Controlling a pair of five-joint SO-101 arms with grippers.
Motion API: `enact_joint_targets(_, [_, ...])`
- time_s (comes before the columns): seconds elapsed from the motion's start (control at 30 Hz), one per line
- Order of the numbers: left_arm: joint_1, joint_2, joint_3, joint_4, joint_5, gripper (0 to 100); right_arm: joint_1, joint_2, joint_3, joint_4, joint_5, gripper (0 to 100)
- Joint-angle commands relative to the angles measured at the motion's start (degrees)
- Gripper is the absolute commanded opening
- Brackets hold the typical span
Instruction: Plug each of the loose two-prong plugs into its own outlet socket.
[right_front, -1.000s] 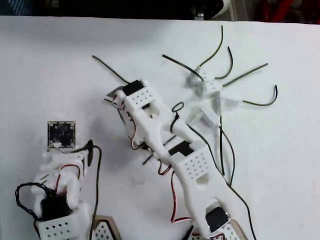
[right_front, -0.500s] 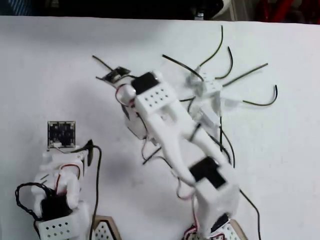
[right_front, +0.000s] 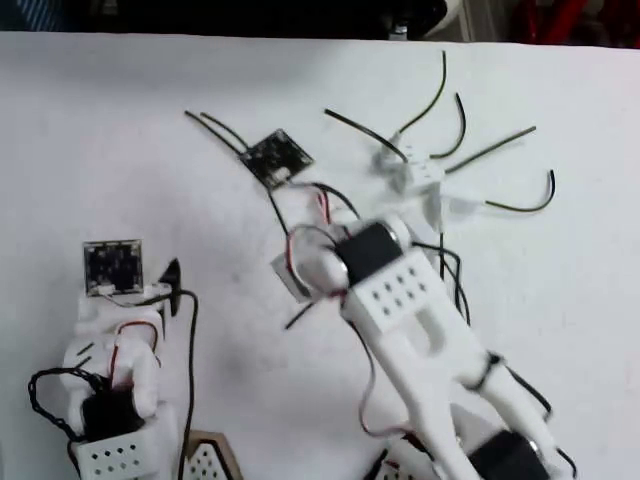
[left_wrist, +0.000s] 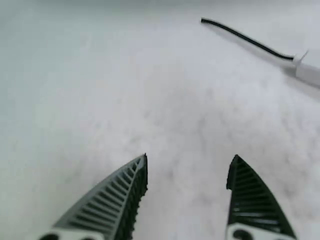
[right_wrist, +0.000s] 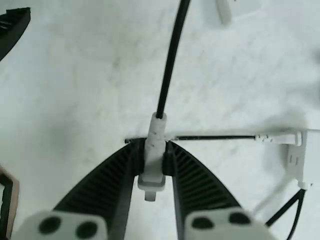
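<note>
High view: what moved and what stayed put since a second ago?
The right arm pulled back toward its base, right gripper shut on a white plug. The small dark board on its wrist is now in full view, a bit farther right. The left arm shifted only slightly. The pile of loose wires stayed.

White table, wood plate at btm edge, red objs behind

The white surface carried a cluster of white plugs trailing black wires at upper right.
</note>
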Motion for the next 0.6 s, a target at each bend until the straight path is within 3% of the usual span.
enact_joint_targets(0.0, [3.5,-0.5,-0.7,-7.9,4.7,26,-0.5,-9.9,8.7,-10.9,-1.8,1.7])
enact_joint_targets(0.3, [14.4,-0.5,-1.0,-14.1,6.7,26,-10.1,-27.3,27.2,-25.4,-3.7,1.7])
enact_joint_targets(0.57, [23.3,-0.4,-13.2,-2.6,2.7,26,-11.8,-33.7,32.5,-25.7,-3.6,1.7])
